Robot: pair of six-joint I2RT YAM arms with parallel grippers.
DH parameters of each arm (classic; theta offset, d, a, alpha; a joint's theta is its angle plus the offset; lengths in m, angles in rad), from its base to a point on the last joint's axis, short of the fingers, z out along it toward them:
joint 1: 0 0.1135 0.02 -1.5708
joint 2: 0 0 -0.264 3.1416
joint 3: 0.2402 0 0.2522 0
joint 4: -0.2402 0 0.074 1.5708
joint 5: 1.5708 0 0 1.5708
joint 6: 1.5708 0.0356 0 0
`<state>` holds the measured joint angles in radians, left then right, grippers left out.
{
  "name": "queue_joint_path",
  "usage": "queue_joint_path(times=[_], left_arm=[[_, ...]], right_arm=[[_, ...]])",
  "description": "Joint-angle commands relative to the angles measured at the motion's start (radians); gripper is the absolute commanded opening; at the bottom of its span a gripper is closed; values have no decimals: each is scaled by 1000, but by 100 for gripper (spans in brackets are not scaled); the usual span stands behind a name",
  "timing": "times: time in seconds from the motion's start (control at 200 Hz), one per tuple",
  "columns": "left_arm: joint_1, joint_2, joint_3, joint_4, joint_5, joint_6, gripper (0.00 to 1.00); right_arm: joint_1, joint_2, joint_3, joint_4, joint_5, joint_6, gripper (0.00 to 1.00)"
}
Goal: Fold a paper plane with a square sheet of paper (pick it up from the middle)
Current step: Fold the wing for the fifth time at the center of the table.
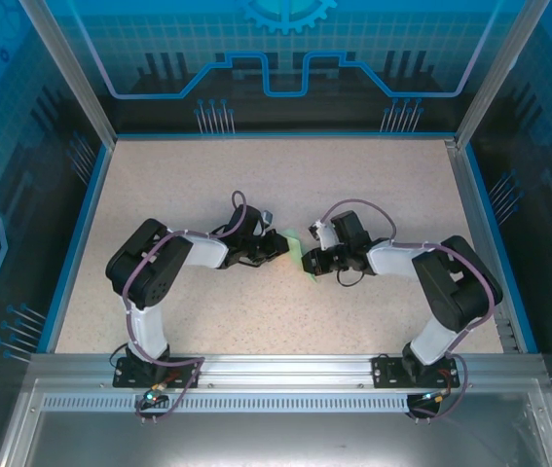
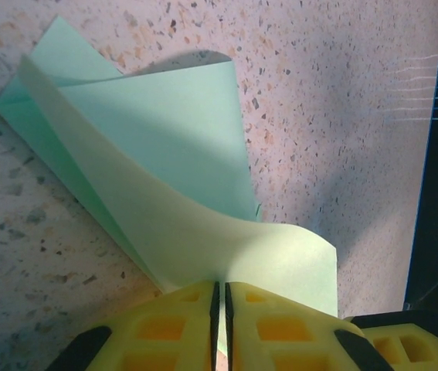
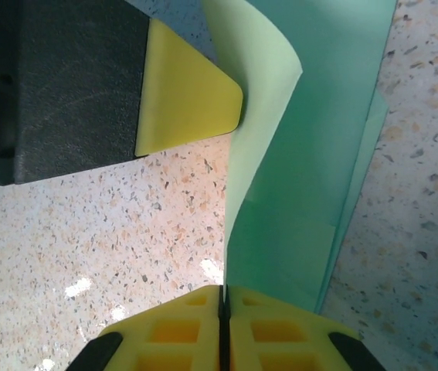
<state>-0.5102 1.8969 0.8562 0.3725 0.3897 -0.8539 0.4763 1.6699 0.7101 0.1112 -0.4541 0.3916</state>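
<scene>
Mid-fold: left end effector [image 2: 220, 292] part open around an edge and right end effector [image 3: 222, 297] clenched on an edge of the pale mint-green square sheet of paper [image 2: 164, 154], bowed between them over the middle of the speckled beige desk [image 1: 285, 185]; next likely needs edges aligned before creasing

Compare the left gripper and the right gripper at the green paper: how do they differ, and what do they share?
The left gripper reaches the paper from the left; the right gripper comes from the right, so they face each other. In the top view, the left gripper sits slightly farther from the arm bases than the right gripper. Both have their fingers around an edge of the same folded paper.
</scene>
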Motion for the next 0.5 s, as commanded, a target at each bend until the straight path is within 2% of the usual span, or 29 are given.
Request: queue_joint_path(times=[0.0, 0.495], left_arm=[[7, -35, -3, 30, 39, 26, 16], [7, -58, -71, 112, 49, 21, 17]], right_arm=[[-23, 25, -27, 73, -81, 56, 8], [-59, 67, -90, 215, -140, 202, 6]])
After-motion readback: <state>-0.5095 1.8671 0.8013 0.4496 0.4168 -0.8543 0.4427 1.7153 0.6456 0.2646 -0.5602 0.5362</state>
